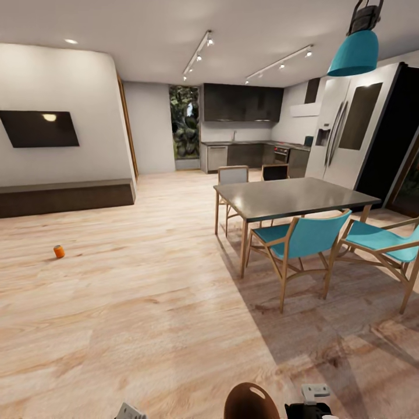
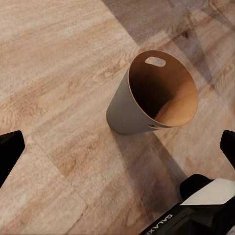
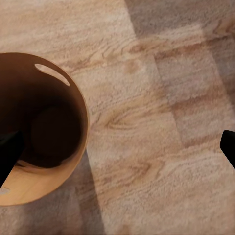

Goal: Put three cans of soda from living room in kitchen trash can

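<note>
- A small orange-red cylindrical soda can [image 1: 59, 251] stands on the light wood plank floor [image 1: 145, 302], well apart from the grey dining table [image 1: 291, 196] and its teal chairs.
- The round tan-brown bin [image 2: 154, 95] stands upright on the floor, between the two arms.
- Left gripper [image 2: 117, 142] fingers are wide apart, empty.
- Right gripper [image 3: 117, 147] fingers are likewise apart, above the bin's rim.

Soda can [image 1: 59, 251] on floor [image 1: 145, 302] far left; trash can [image 1: 251, 401] nearest, table [image 1: 291, 196] right, kitchen behind.
</note>
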